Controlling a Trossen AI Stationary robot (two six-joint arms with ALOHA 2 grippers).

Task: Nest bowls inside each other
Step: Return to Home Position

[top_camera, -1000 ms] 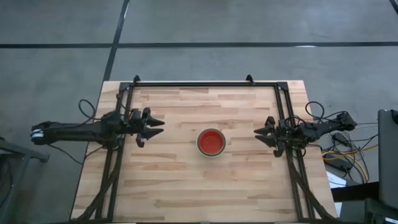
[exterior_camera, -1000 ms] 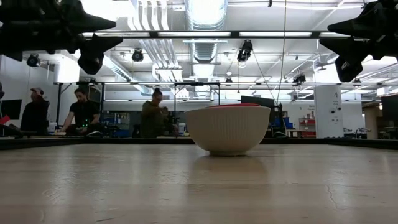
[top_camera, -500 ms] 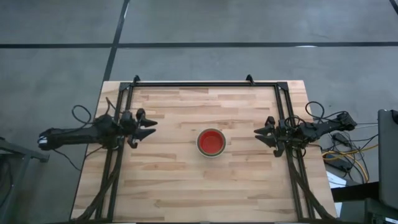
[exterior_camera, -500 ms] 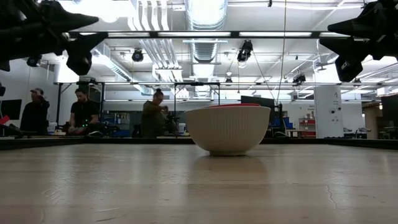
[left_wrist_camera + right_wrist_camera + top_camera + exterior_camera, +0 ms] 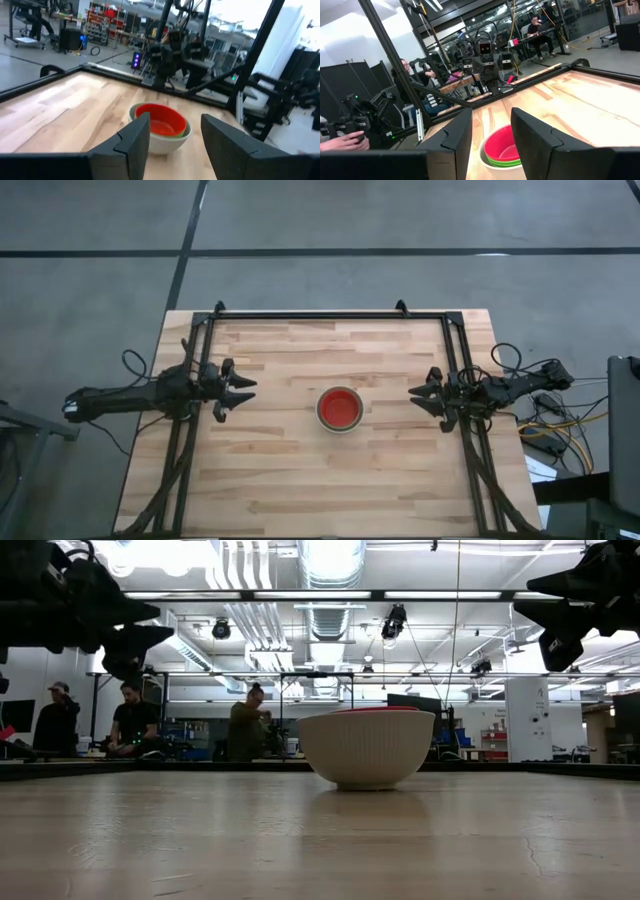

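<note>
On the tabletop (image 5: 330, 480), dead centre, the bowls (image 5: 339, 409) sit nested, red on top, and I see the left gripper (image 5: 240, 387) and right gripper (image 5: 418, 398) both spread empty, flanking them well apart, the right slightly nearer.

An open robotics lab or workshop is indicated: bare ducts (image 5: 330, 565) and strip lights (image 5: 400, 595) are hung overhead, people (image 5: 135, 722) are seated beyond the wooden table (image 5: 300, 840), stocked shelves (image 5: 107, 15) are seen, and a grey concrete floor (image 5: 400, 220) is laid.
</note>
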